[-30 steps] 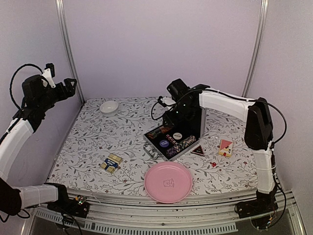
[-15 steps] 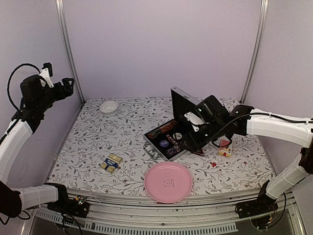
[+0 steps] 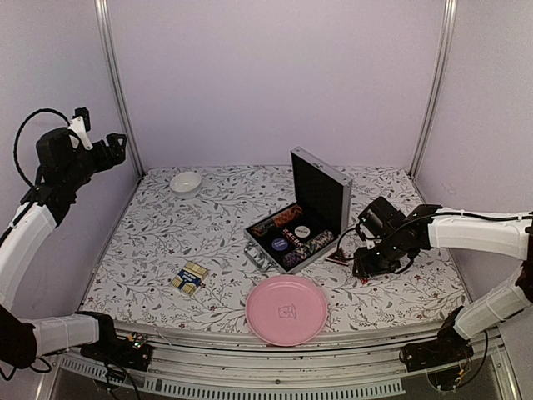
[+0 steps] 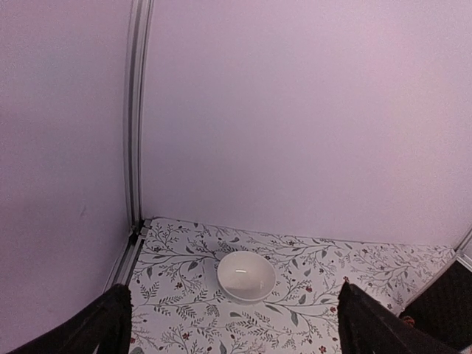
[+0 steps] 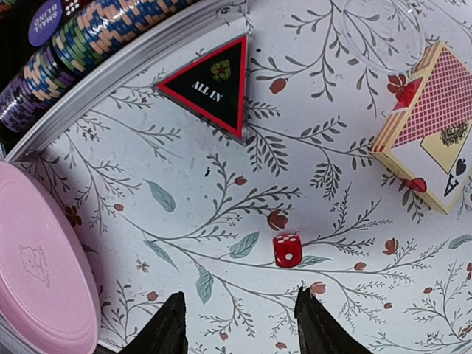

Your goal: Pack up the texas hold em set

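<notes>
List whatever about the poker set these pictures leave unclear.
- Top view: the right arm hides the red-backed deck; only the right wrist view shows it.
- Right wrist view: the right edge cuts off that deck, the top edge the chip rows, so no chip count.
- Top view: the blue deck has print too small to read.
</notes>
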Tool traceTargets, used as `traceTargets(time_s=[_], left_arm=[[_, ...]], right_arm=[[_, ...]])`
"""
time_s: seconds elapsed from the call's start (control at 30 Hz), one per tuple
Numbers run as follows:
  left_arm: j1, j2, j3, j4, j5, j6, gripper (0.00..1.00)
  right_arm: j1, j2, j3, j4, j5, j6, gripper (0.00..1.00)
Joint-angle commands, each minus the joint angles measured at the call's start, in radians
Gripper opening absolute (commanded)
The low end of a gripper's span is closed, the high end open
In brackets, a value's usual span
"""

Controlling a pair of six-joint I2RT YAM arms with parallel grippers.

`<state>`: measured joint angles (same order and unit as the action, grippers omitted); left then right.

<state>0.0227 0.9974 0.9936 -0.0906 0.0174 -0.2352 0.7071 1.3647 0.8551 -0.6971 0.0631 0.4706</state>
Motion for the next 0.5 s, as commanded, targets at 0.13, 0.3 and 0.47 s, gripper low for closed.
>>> traceTargets(time_s=[0.13, 0.3, 0.47], left_arm=[[0.008, 0.005, -0.008, 0.012, 0.000, 0.014, 0.97], [0.008, 0.006, -0.007, 0.012, 0.005, 0.013, 0.97], [0.008, 0.006, -0.007, 0.012, 0.010, 0.011, 0.97]], right_arm=[[-0.011, 0.120, 0.002, 0.005, 0.060, -0.024, 0.46], [-0.016, 0.166, 0.011, 0.002, 0.083, -0.032, 0.41], [-0.024, 0.194, 0.009, 0.001, 0.099, -0.032, 0.32]])
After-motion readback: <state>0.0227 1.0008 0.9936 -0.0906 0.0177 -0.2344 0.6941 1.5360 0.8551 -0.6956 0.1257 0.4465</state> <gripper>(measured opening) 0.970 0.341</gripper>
